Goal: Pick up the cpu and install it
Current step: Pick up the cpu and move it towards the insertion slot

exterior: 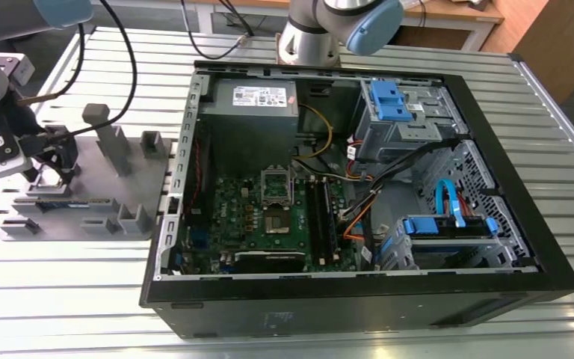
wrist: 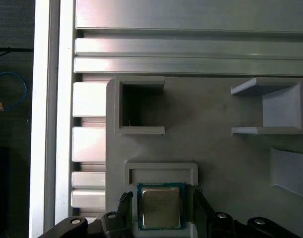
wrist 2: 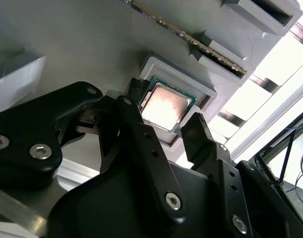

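Tool point(wrist: 162, 196) partly open, holding nothing, fingers point(wrist: 205, 215) either side of cpu point(wrist: 160, 208) in grey tray pocket point(wrist: 161, 171). Pick-up step. Likely needs gentle, even squeeze.

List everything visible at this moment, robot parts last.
table: one, silver, slatted.
computer case: one, black, open, on the table.
motherboard: one, green, inside the case.
power supply: one, grey, inside the case.
drive brackets: two, blue, inside the case.
fixture tray: one, grey, beside the case at the exterior view's left.
memory stick: one, dark, slotted in the tray.
cpu: one, silvery, in a tray pocket.
gripper: one, black, open, flanking the cpu.
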